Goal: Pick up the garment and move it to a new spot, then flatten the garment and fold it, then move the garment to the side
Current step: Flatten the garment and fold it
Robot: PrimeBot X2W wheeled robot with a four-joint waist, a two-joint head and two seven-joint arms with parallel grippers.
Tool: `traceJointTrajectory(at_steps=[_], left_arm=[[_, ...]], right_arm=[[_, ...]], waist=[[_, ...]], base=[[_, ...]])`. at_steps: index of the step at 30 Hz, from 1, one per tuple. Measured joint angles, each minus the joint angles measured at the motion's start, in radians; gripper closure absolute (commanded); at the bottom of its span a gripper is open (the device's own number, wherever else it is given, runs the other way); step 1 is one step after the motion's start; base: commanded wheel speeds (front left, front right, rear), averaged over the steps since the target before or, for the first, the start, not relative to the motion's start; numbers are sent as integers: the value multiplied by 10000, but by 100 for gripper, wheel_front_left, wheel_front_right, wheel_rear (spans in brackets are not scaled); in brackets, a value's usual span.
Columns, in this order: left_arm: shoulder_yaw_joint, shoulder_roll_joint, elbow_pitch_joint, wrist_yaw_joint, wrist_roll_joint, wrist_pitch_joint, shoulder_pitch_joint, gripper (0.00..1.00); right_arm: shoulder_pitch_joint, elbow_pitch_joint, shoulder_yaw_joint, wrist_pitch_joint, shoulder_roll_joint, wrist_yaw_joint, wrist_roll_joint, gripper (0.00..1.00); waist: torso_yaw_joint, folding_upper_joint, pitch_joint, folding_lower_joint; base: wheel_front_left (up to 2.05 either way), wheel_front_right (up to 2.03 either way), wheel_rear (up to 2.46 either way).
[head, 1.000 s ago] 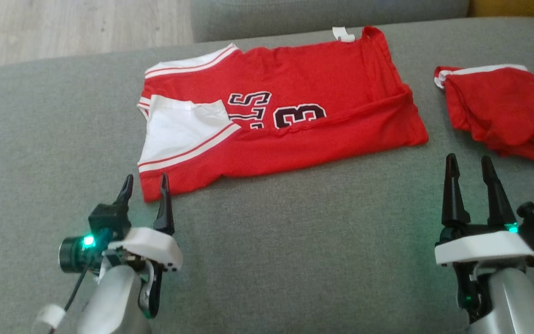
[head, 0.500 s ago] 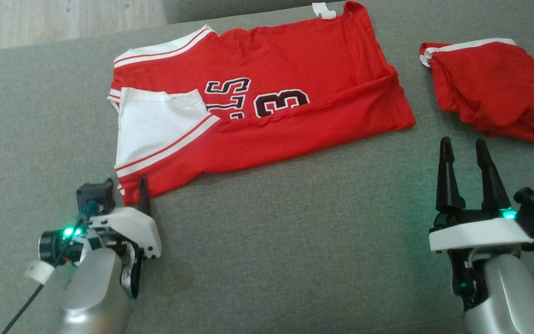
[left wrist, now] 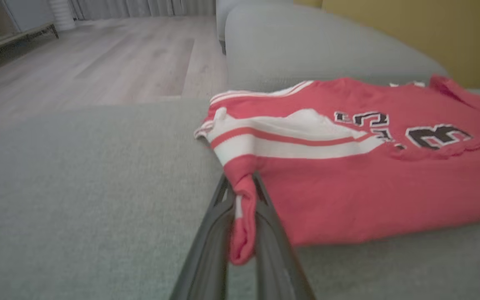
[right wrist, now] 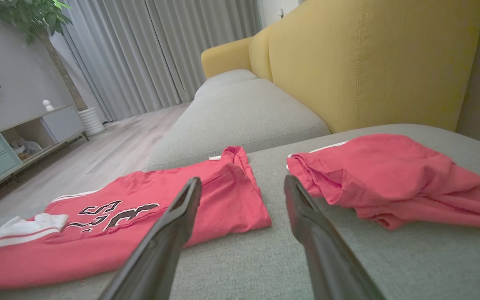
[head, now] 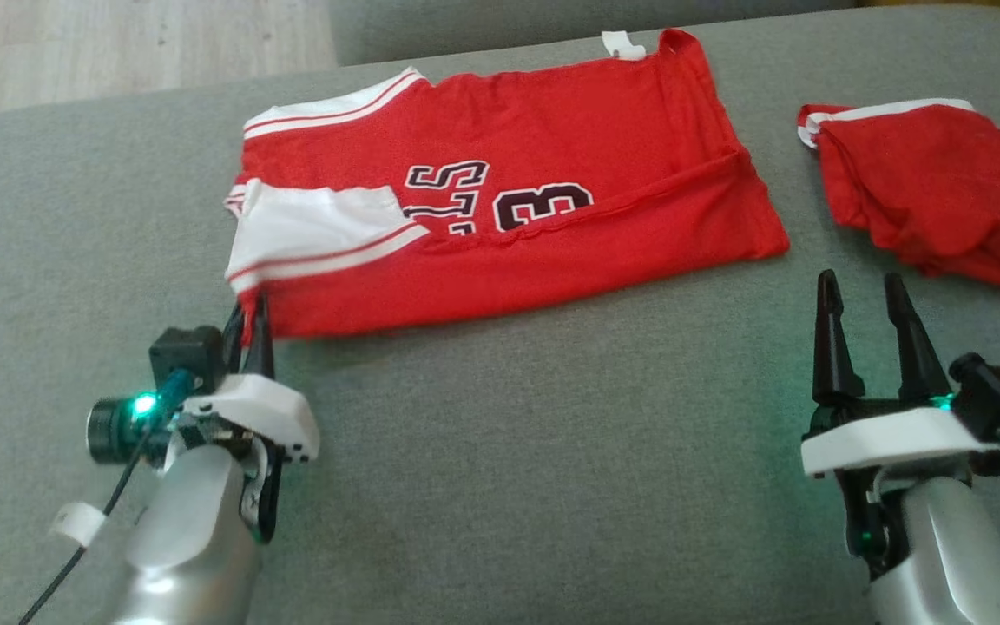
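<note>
"3" and "S" on jersey [head: 552, 121]

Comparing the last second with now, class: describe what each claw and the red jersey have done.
The left claw went from open at the near left corner of the jersey to shut on that corner, which now bunches between its fingers. The right claw stayed open, touching nothing. The folded red garment on the right lay untouched. The overall shift is the camera's.

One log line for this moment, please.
left pincer: shut on red jersey corner | right pincer: open, empty | red jersey: partly folded, on grey sofa cushion | second red garment: crumpled, right
</note>
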Motion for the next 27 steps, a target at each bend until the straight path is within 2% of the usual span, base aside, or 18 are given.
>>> traceJointTrajectory(at_steps=[5, 14, 22, 26, 27], left_arm=[[-81, -86, -970, -171, 2, -736, -34, 100], [-489, -151, -2090, -247, 96, -932, -52, 100], [-846, -207, -2460, -332, 136, -930, -84, 100], [-1009, -222, -2491, -332, 136, -930, -116, 100], [-1032, -226, -2491, -332, 136, -930, -129, 100]], right_arm=[[-668, 690, -305, 675, 0, 0, -389, 0], [-2680, 2972, -1367, 2188, -6, 0, -961, 0], [-4190, 5323, -2263, 2681, -19, 0, -2184, 0], [-4764, 6287, -2638, 3080, -61, 0, -3432, 0], [-4903, 6406, -2660, 3129, -96, 0, -3616, 28]], waist=[[255, 0, 17, 0], [597, 0, 430, 0], [988, 0, 850, 1], [1170, 0, 986, 0], [1190, 0, 993, 0]], base=[[0, 0, 0], [0, 0, 0], [0, 0, 0], [0, 0, 0], [0, 0, 0]])
